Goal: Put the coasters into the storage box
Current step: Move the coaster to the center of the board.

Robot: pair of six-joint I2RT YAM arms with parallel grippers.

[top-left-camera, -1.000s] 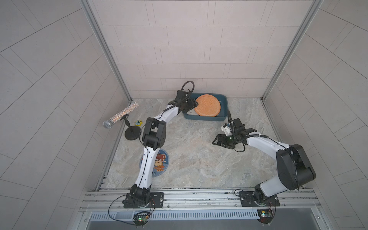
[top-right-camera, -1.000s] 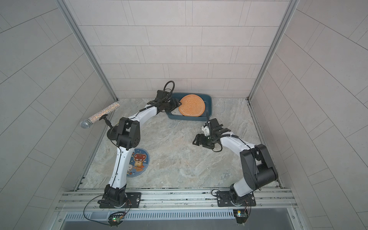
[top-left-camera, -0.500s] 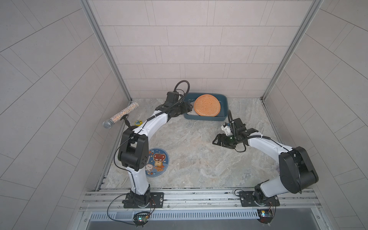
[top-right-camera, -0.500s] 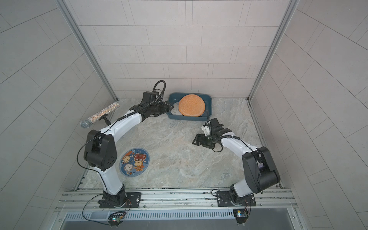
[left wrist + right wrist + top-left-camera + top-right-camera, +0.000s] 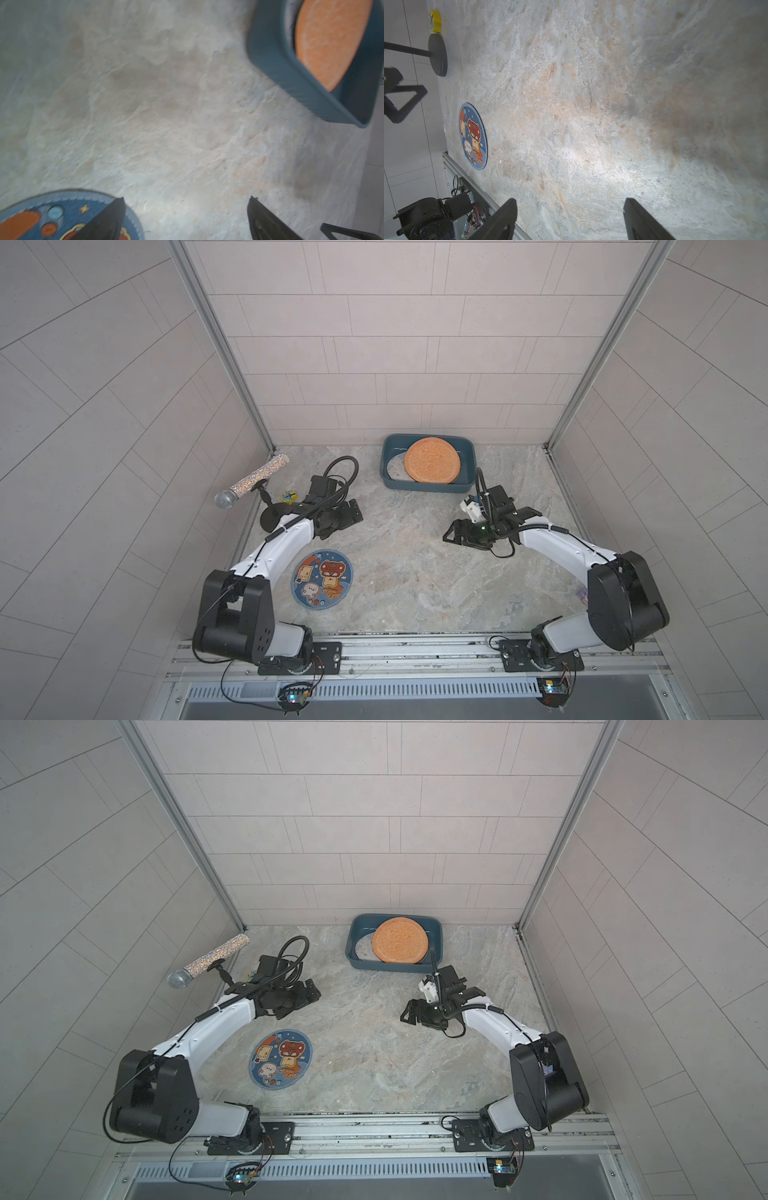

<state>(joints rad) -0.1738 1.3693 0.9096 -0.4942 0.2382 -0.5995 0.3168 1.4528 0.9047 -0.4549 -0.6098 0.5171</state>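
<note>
The dark teal storage box (image 5: 428, 487) (image 5: 390, 968) stands at the back of the table. An orange coaster (image 5: 432, 461) (image 5: 400, 940) lies tilted in it over a pale coaster (image 5: 397, 466). A blue cartoon coaster (image 5: 323, 584) (image 5: 281, 1058) lies flat near the front left. My left gripper (image 5: 354, 512) (image 5: 187, 199) is open and empty, left of the box and behind the blue coaster (image 5: 41, 214). My right gripper (image 5: 451, 534) (image 5: 570, 200) is open and empty over bare table, in front of the box's right end.
A glittery microphone (image 5: 249, 482) on a black round stand base (image 5: 272, 518) stands at the left wall, with a small yellow badge (image 5: 288, 496) beside it. A bit of something purple (image 5: 582, 594) shows behind the right arm's elbow. Walls close three sides.
My left arm has drawn back from the box's left end toward the left, and its jaws have spread wider. The right arm has hardly moved.
</note>
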